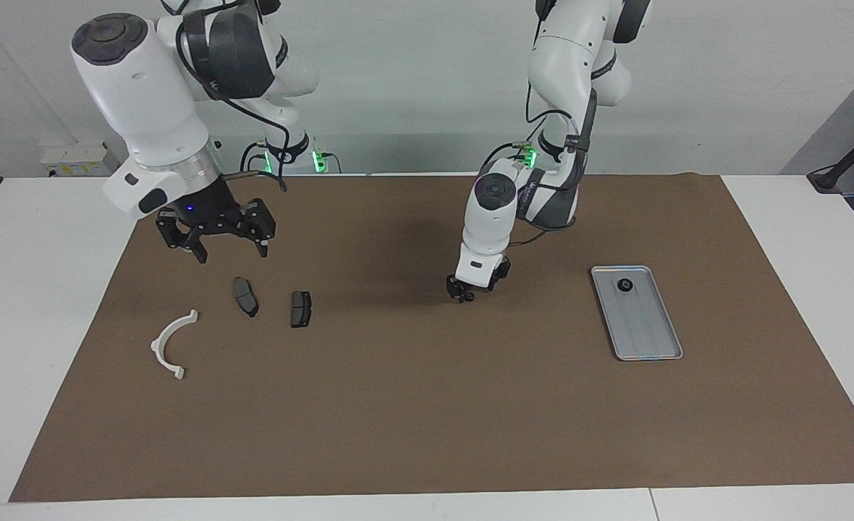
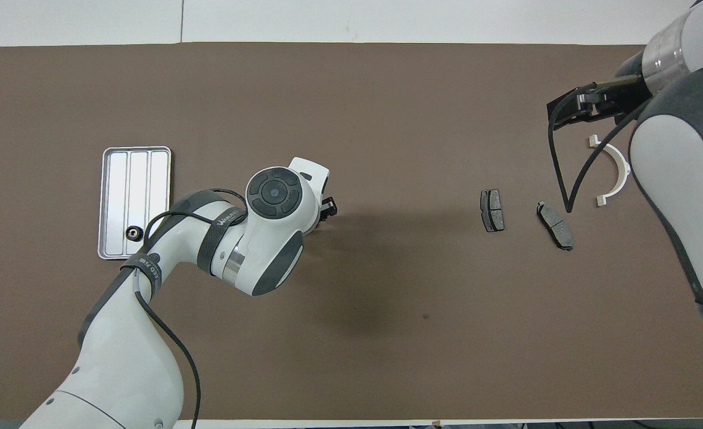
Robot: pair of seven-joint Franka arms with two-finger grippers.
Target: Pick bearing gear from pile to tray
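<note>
left gripper (image 1: 470,291): low at the middle of the facing view, down by the brown mat (image 1: 427,405), cannot tell if its fingers are open or closed | right gripper (image 1: 228,246): upper left, fingers wide open, holding nothing, over the mat by two dark plates (image 1: 244,297) | tray (image 1: 655,340): right side, small black round part (image 1: 624,285) in its top end | white half-ring (image 1: 170,346): lower left

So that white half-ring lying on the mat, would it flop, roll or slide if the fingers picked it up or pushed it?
The white half-ring holds a clean arc with squared ends, so it is probably stiff plastic. It looks thin, so likely light for its size. It lies flat on the brown mat, so a push would more likely slide or spin it than roll it.
</note>
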